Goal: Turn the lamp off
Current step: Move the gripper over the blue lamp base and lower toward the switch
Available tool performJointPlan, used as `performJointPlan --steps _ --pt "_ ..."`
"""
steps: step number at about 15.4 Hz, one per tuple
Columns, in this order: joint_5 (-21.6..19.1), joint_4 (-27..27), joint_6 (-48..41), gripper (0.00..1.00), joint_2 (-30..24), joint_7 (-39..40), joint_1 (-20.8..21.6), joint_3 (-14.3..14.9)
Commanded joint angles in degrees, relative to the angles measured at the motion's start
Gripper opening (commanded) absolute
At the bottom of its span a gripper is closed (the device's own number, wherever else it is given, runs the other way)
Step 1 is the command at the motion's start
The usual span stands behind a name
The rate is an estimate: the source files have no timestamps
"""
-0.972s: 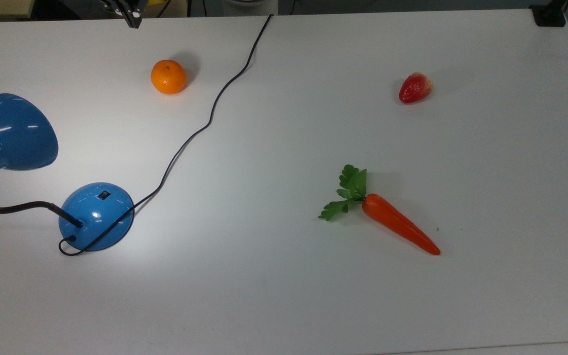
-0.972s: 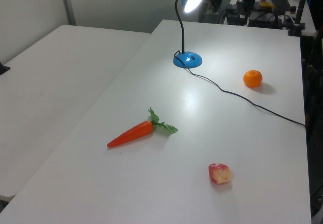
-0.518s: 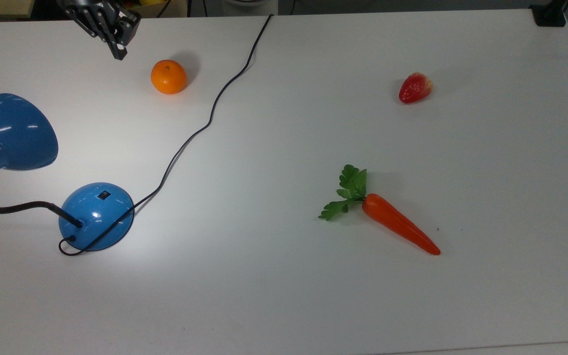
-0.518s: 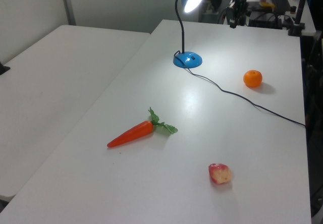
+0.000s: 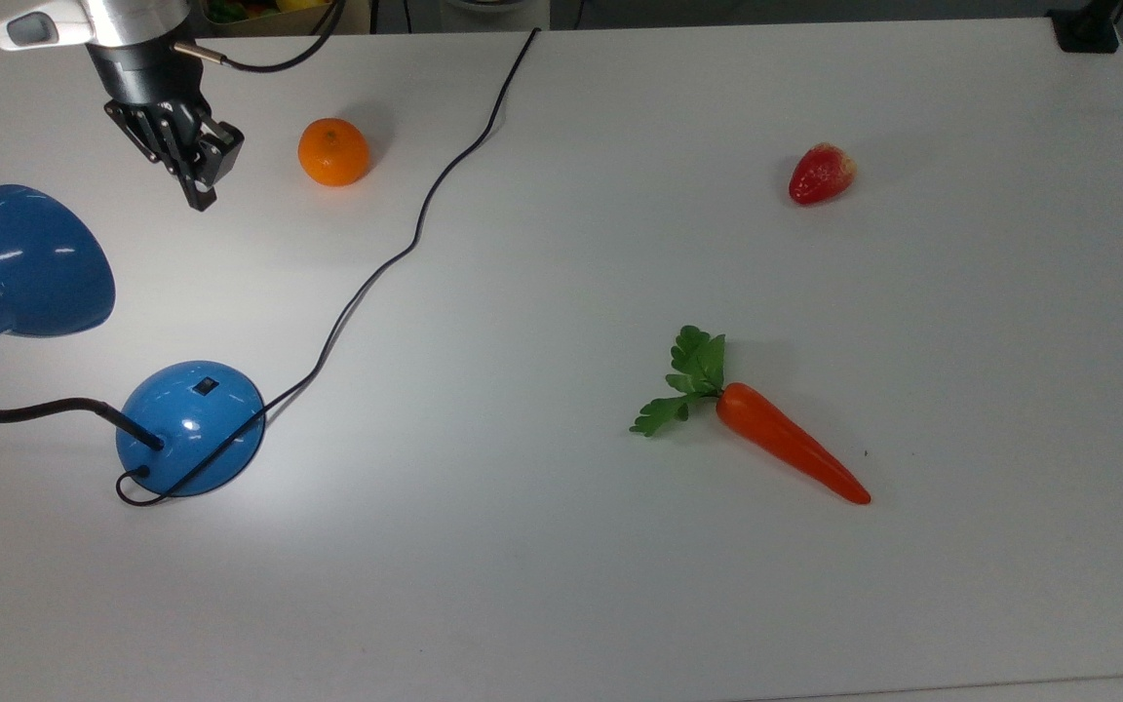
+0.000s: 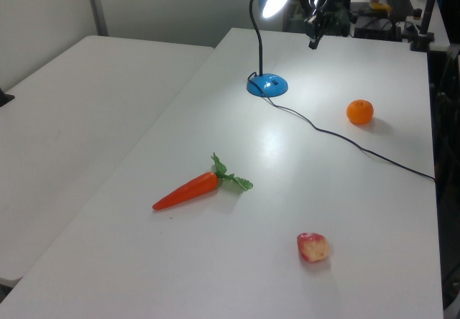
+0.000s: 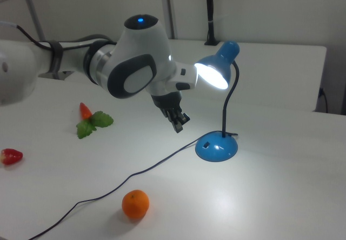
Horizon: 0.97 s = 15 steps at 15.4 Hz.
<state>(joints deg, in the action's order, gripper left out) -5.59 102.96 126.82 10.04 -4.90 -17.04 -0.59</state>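
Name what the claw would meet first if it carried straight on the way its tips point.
Probably the bare table. The claw points down, toward the top view's bottom; the lamp base lies further along that line, though depth is unclear.

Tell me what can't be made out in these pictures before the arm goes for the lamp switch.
- Switch: a tiny dark patch on the lamp base in the top view; its position is too small to read.
- Lamp shade: cut off by the top view's left edge.
- Cord: runs off the table's far edge in the top view, plug unseen.
- Carrot: in the right view its body is mostly hidden behind its leaves.
- Gripper: finger gap too small to judge.
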Motion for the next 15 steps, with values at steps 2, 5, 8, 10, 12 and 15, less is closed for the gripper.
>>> performJointPlan --steps 2,5,8,10,12,15 --pt "0.8 0.0 6.7 0.05 3.0 -3.3 1.0 0.2" --pt "0.9 -0.1 13.0 0.05 5.6 -3.8 1.2 0.2" --pt "0.9 -0.1 15.8 0.05 7.2 -3.8 1.3 0.2" --pt "0.9 -0.1 18.0 0.05 8.2 -3.8 2.1 0.2" --pt "0.9 -0.1 20.4 0.05 9.5 -3.8 2.4 0.2" --pt "0.9 -0.1 23.2 0.05 10.9 -4.0 2.5 0.2"
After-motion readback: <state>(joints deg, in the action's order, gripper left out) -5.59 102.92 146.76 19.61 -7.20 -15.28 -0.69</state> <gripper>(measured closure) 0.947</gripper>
